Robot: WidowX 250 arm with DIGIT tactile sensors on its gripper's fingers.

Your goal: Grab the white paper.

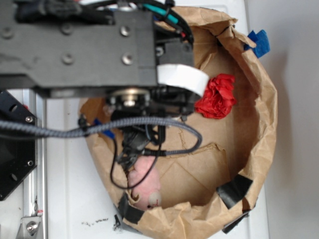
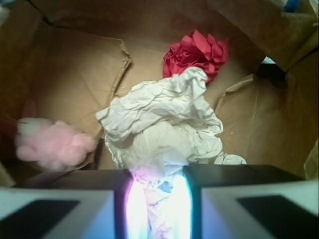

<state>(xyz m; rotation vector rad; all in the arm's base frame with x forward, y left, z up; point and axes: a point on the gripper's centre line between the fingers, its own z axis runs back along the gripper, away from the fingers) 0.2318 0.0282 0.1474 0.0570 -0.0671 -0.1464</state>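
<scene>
no writing can be read on the white sticker label (image 1: 182, 78) on the arm, and the brown paper bag (image 1: 259, 99) holds the white paper (image 2: 162, 124) mid-floor, pinched in the hand (image 2: 159, 199), a red paper wad (image 2: 197, 54) and a pink plush toy (image 2: 52, 144).
</scene>
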